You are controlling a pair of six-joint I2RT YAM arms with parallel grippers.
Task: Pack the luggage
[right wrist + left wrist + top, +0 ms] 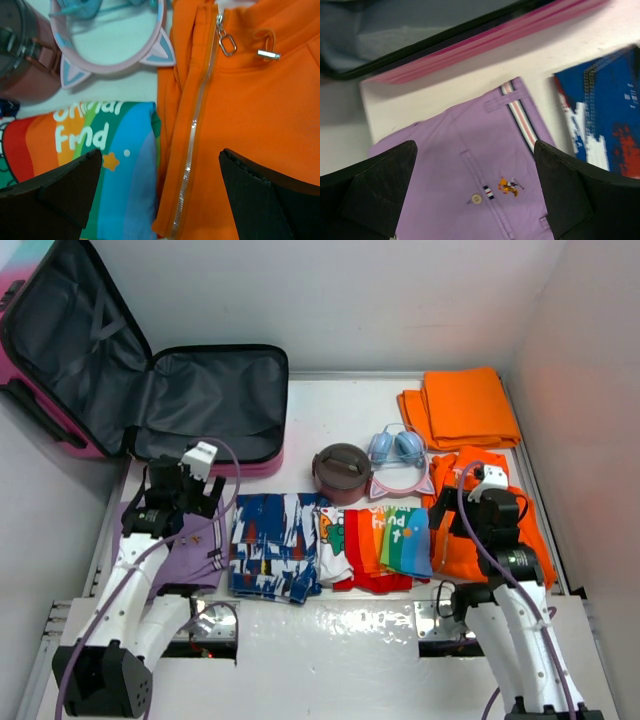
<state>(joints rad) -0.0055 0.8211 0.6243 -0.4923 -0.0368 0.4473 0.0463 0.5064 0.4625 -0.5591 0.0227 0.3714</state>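
Our left gripper hangs wide open over the purple garment, holding nothing. Our right gripper, also wide open and empty, hangs over the zip edge of the orange jacket, beside the rainbow shirt. The suitcase lies open at the far left of the desk, just beyond the purple garment, its lid raised and dark lining showing.

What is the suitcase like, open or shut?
Open. The suitcase has its lid swung back, and the dark grey lining shows in both halves.
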